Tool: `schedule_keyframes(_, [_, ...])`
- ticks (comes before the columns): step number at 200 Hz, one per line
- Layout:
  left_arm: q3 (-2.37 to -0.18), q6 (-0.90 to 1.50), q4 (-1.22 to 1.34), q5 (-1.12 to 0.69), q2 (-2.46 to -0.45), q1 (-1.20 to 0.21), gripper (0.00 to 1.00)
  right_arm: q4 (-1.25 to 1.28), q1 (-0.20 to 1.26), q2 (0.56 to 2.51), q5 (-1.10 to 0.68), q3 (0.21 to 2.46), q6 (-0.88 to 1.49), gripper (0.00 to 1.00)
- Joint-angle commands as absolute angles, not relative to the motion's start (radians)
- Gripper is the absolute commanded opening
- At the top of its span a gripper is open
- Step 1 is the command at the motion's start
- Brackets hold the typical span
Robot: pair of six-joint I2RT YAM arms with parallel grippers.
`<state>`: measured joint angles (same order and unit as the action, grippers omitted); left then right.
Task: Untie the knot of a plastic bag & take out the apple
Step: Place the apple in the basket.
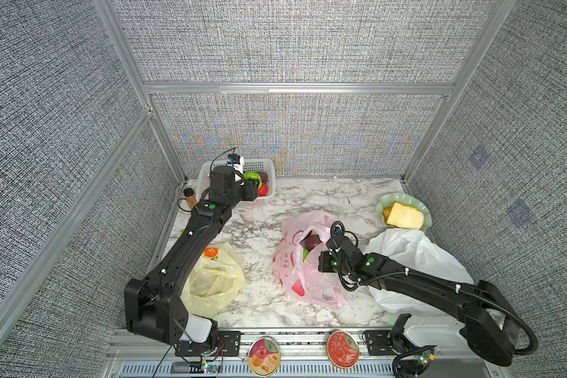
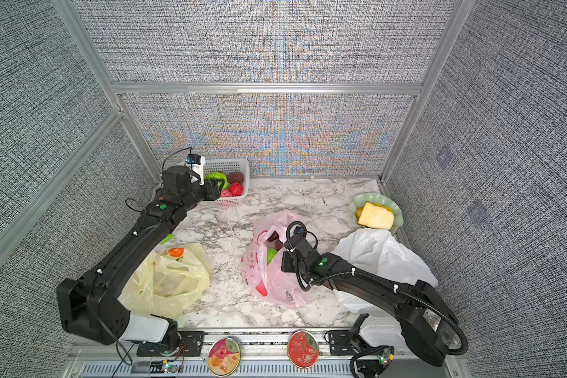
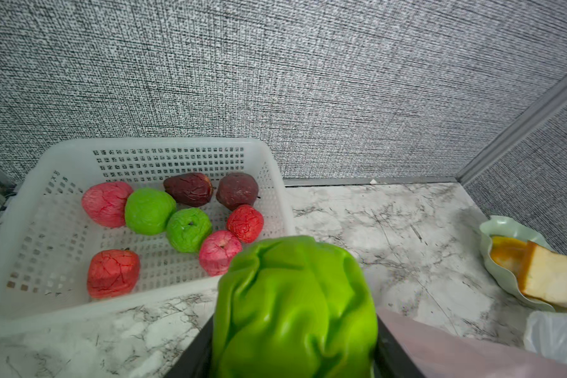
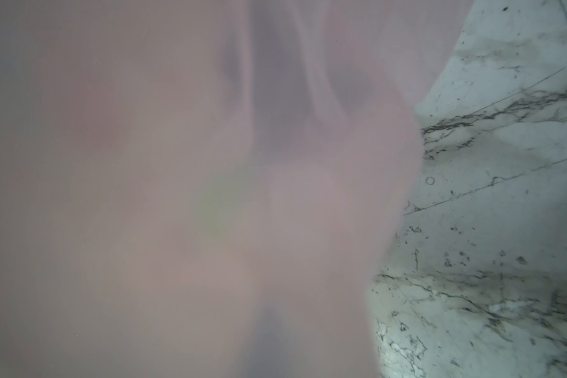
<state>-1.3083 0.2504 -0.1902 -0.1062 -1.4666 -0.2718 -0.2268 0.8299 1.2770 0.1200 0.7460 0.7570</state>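
The apple (image 3: 295,294) is bright green, glossy and deeply crumpled, its skin folded into soft ridges like squashed foam. It sits between the two dark flat fingers (image 3: 195,353) of the left gripper (image 3: 295,330), which are clamped on its sides, one finger against each flank, with most of the fruit bulging out past the tips. In both top views the held apple hangs over the basket (image 1: 269,163) at the back left of the table (image 1: 308,196), a smooth white slab veined in grey like marble. The basket is white plastic, rectangular, with walls and floor pierced by small square holes. Wrinkled fruits in red, pink, green and dark maroon lie in it. The pink bag (image 1: 308,281) is thin translucent film with red print, slumped and creased near the table's middle, its mouth gaping. A maroon fruit (image 1: 311,242) and a green one (image 1: 305,254) show inside. The right gripper (image 1: 321,261) reaches into that mouth with its fingers together. Film veils its wrist camera, so whether they pinch plastic cannot be told. A crinkled yellow bag (image 1: 213,278) lies under the left arm and a white bag (image 1: 416,255) under the right. A pale green scalloped plate (image 1: 419,204) holds a bread slice (image 1: 405,216).
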Motion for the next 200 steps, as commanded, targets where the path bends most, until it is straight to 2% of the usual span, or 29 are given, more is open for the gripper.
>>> schedule_keyframes(1, [-1.351,0.234,-0.143,-0.189,-1.559,-0.187,0.54,-0.194,0.833,1.284,0.112,0.754,0.782,0.0])
schedule_keyframes(40, [-1.577,0.18,-0.216,-0.179,-1.838,-0.117,0.58,-0.16,0.841,1.305,0.118,0.749,0.804,0.0])
schedule_keyframes(76, [-1.888,0.121,-0.36,-0.144,-2.084,-0.115,0.68,-0.153,0.851,1.319,0.115,0.749,0.811,0.0])
schedule_keyframes(107, [-2.103,0.108,-0.459,-0.139,-2.195,-0.115,0.82,-0.153,0.856,1.316,0.125,0.742,0.816,0.0])
schedule_keyframes(114, [-2.13,0.105,-0.477,-0.14,-2.201,-0.115,0.96,-0.152,0.856,1.314,0.126,0.742,0.815,0.0])
schedule_keyframes(119, [-2.141,0.102,-0.482,-0.141,-2.2,-0.115,0.99,-0.152,0.857,1.313,0.126,0.742,0.815,0.0])
schedule_keyframes(162, [-2.061,0.05,-0.506,-0.237,-2.051,-0.115,1.0,-0.156,0.857,1.304,0.124,0.744,0.808,0.0])
schedule_keyframes(200, [-1.655,0.122,-0.352,-0.313,-1.721,-0.114,1.0,-0.146,0.857,1.269,0.123,0.732,0.804,0.0])
